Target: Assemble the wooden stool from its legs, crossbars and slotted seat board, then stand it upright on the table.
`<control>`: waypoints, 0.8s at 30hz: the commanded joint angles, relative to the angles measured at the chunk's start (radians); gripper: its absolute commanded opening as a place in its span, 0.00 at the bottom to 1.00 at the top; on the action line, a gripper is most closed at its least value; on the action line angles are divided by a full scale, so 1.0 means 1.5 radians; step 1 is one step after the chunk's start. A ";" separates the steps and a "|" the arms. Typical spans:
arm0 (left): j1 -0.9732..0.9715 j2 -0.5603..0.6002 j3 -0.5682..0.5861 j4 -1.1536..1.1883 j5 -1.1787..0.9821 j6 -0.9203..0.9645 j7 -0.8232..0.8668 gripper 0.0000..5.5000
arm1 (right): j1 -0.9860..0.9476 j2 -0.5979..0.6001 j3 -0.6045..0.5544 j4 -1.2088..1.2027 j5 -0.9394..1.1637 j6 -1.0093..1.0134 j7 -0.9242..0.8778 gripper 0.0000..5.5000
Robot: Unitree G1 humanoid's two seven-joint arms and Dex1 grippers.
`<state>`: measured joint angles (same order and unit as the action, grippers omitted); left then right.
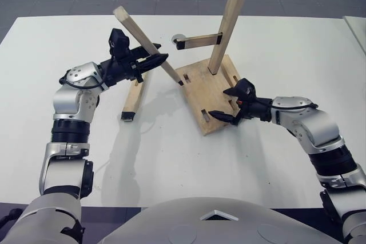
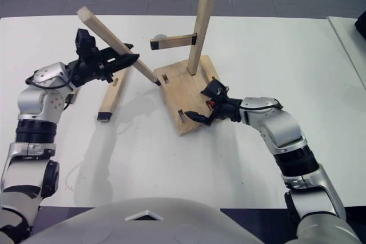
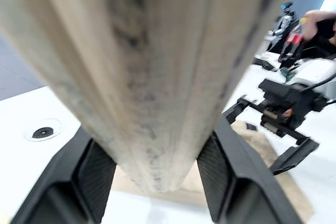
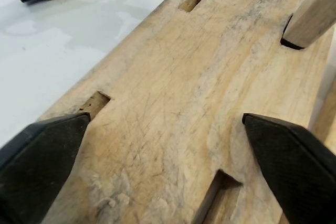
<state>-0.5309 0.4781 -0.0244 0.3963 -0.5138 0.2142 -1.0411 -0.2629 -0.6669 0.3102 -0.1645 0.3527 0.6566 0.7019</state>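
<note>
The slotted seat board [image 1: 200, 96] lies flat in the middle of the table. One leg [image 1: 226, 27] stands upright in a slot at its far side, with a crossbar [image 1: 200, 40] sticking out to the left. My left gripper [image 1: 155, 60] is shut on a second leg [image 1: 143, 37], held slanted with its lower end at the board's left edge. The left wrist view has that leg [image 3: 152, 77] clamped between the pads [image 3: 94, 174]. My right gripper [image 4: 163, 150] is open, over the board's near right part [image 1: 229, 106]. A third leg [image 1: 135, 96] lies on the table.
A round cable hole [image 1: 178, 38] sits in the white table [image 1: 286, 44] behind the crossbar. The lying leg is just below my left gripper. Bare table stretches to the right and along the near side.
</note>
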 commanded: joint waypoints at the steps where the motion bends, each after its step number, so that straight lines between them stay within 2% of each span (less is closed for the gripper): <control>1: -0.053 -0.018 0.007 0.076 0.023 -0.032 -0.036 0.37 | 0.035 0.003 0.037 0.029 -0.040 0.008 0.011 0.98; 8: -0.075 -0.029 0.021 0.103 0.023 -0.014 -0.068 0.37 | 0.051 0.001 0.052 0.032 -0.061 -0.002 0.026 0.98; 18: -0.107 -0.071 0.012 0.215 0.074 -0.058 -0.071 0.37 | 0.069 -0.003 0.057 0.016 -0.069 0.000 0.036 0.98; 24: -0.116 -0.065 -0.024 0.252 0.124 -0.091 -0.113 0.37 | 0.073 -0.005 0.058 0.011 -0.069 0.004 0.038 0.98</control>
<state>-0.7127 0.3688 -0.0154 0.7402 -0.3983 0.0877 -1.1770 -0.2305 -0.6543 0.3368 -0.1809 0.2986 0.6061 0.7426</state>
